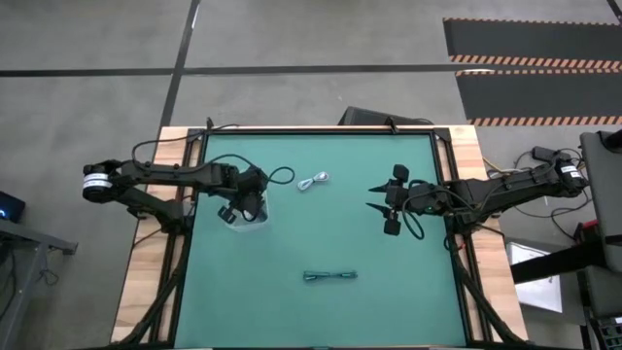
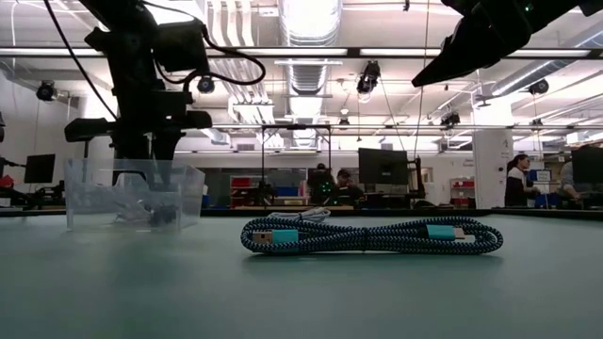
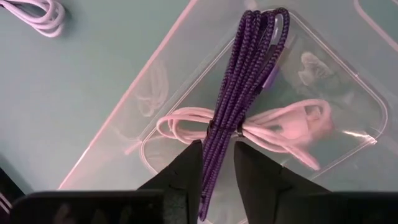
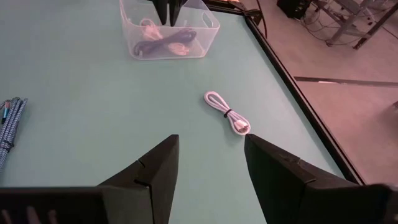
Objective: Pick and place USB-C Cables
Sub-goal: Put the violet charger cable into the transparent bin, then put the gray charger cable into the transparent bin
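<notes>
Main risk, as I read it: the left gripper (image 3: 217,163) sits over the clear bin (image 1: 255,223) at centre-left of the high view w/ a dark cable (image 3: 239,93) running between its fingers, so if the fingers lift before the bundle fully drops, it could snag, ride back out, or drape over the bin wall; it could also drag the white cable (image 3: 280,127) lying under it in the bin. Fingers are narrow, a slim gap w/ the dark cable in it; whether they're pinching or have just let go I can't tell. Right gripper (image 4: 208,163) hovers at centre-right of the high view, part open, holding nothing. Two cables are on the mat: a white coil (image 1: 313,182) upper-centre, and a black/teal bundle (image 1: 329,276) lower-centre, well apart from the bin.
</notes>
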`<state>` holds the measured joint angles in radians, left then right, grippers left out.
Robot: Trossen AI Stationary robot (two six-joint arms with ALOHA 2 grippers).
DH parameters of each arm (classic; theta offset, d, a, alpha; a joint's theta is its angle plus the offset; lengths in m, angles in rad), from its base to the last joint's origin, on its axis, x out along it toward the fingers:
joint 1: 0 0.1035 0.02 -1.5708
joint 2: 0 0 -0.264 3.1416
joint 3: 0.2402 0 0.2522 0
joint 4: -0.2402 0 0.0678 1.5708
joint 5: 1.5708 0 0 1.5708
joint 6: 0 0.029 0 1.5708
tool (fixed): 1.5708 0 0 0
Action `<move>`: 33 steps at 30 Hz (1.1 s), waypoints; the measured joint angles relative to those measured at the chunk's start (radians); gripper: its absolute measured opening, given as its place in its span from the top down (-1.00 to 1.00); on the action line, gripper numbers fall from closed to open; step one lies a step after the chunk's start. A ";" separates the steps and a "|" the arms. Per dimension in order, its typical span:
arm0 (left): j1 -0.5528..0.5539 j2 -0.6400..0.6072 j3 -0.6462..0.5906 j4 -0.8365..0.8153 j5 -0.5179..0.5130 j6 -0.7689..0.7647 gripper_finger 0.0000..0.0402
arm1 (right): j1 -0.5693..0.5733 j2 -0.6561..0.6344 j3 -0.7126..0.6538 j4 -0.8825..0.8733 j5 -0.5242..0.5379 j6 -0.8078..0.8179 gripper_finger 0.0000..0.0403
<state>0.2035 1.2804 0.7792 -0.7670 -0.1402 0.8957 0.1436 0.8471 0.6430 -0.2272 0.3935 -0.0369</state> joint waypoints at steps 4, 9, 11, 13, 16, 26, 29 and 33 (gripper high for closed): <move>0.000 0.000 0.003 0.000 0.000 0.000 0.62 | 0.000 0.000 0.000 0.000 0.000 0.000 0.13; 0.000 -0.001 0.014 0.000 0.000 -0.002 0.62 | 0.000 0.000 0.000 0.000 0.000 0.000 0.13; -0.001 -0.002 0.023 0.000 0.000 -0.007 0.62 | 0.000 0.000 0.000 0.000 0.000 0.000 0.13; -0.001 -0.003 0.036 0.000 0.000 -0.035 0.62 | 0.000 0.000 0.000 0.000 0.000 0.000 0.13; -0.001 -0.004 0.058 0.000 -0.005 -0.082 0.62 | 0.000 0.000 0.000 0.000 0.000 0.003 0.13; -0.028 -0.005 0.147 0.002 -0.007 -0.106 0.61 | 0.000 0.000 0.000 0.000 0.000 0.003 0.13; -0.046 -0.006 0.181 0.019 -0.007 -0.106 0.61 | 0.000 0.000 0.000 0.000 0.000 0.003 0.13; -0.078 -0.006 0.195 0.142 -0.007 -0.108 0.61 | 0.000 0.000 0.000 0.000 0.000 0.002 0.13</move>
<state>0.1260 1.2743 0.9741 -0.6251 -0.1471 0.7877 0.1434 0.8471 0.6426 -0.2276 0.3935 -0.0349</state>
